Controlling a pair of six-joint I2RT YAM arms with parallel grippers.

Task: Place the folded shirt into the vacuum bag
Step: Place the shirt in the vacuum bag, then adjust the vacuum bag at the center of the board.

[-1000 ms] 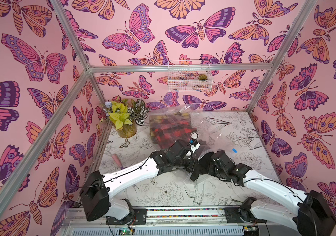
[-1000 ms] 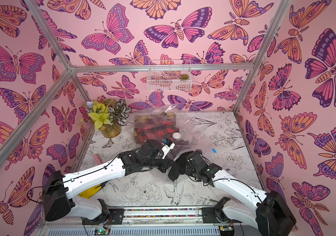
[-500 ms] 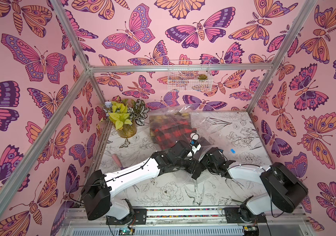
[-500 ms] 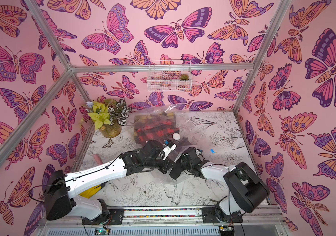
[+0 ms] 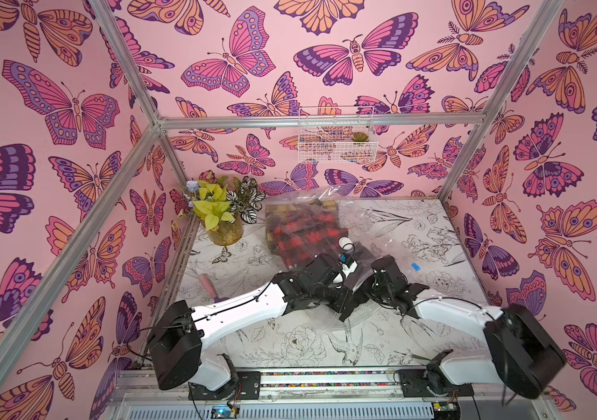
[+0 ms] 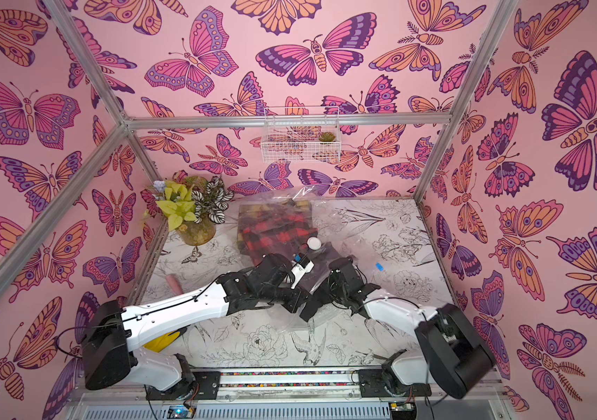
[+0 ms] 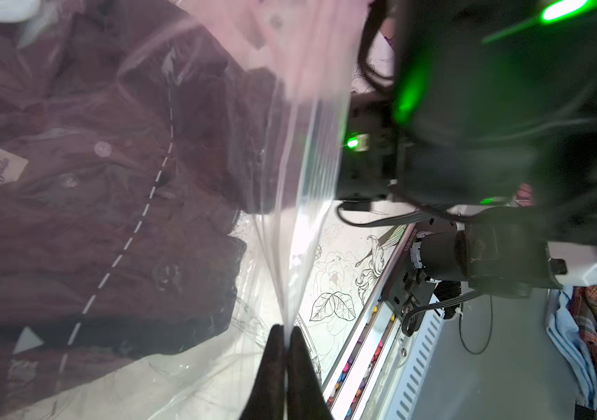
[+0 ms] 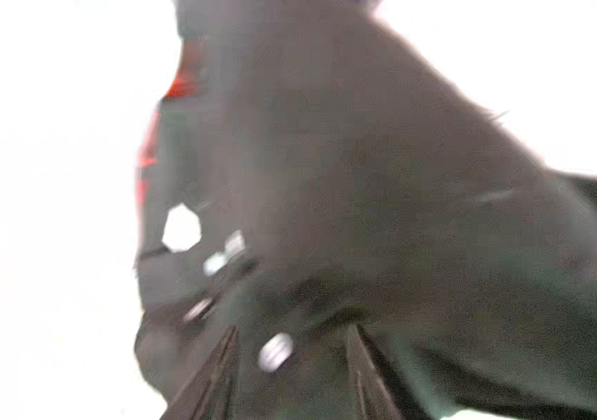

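Observation:
The vacuum bag (image 5: 380,232) lies crumpled across the table's middle and back in both top views, with its white valve disc (image 5: 344,242) (image 6: 312,243) and blue clip (image 5: 415,266). A dark maroon folded shirt (image 5: 360,260) (image 7: 108,218) lies inside the bag's near end, seen through the plastic. My left gripper (image 7: 285,331) (image 5: 345,313) is shut on the bag's clear film, holding its edge up. My right gripper (image 8: 291,345) (image 5: 366,291) is at the bag's mouth, fingers apart, with the shirt's buttoned fabric (image 8: 326,182) close in front.
A red and black plaid shirt (image 5: 300,232) fills the bag's far end. A potted plant (image 5: 222,214) stands at the back left. A pink object (image 5: 206,283) lies near the left wall. A wire basket (image 5: 337,134) hangs on the back wall.
My right gripper's jaws have spread apart off the dark shirt, and the right arm's elbow has swung in to the left. The left gripper keeps its hold on the bag.

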